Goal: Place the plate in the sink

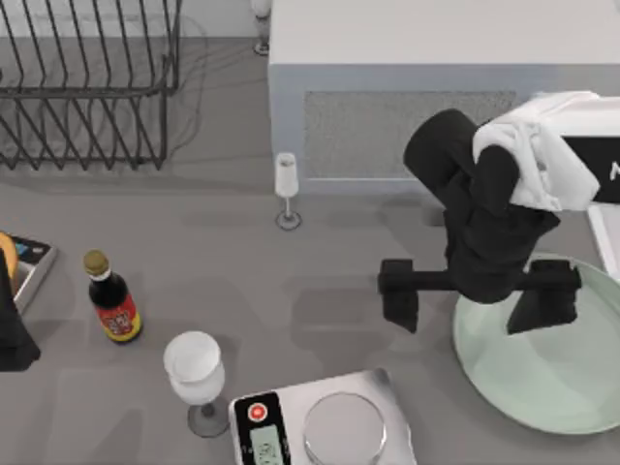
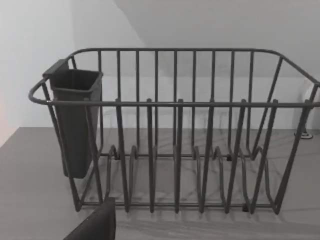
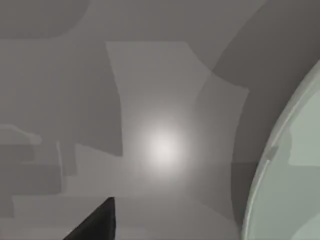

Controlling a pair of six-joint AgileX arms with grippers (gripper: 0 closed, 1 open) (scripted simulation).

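The right gripper point(image 1: 481, 295) is seen over the plate's point(image 1: 562, 378) nine-o'clock rim, jaws spread wide and released: one finger point(image 1: 399, 294) hangs outside over bare counter, the other point(image 1: 542, 300) above the plate's inner face. For a sound grasp, the rim should be straddled squarely, the gripper lowered until both fingers bracket the edge, then closed firmly before any lift.

The plate is large, round and pale mint-green with a shallow raised rim; it lies flat at the table's four-o'clock corner, beside the scale point(image 1: 325, 426). A whitish strip at three o'clock is judged to be the sink point(image 1: 607, 237) rim. The left arm point(image 1: 12, 329) is parked at nine o'clock.
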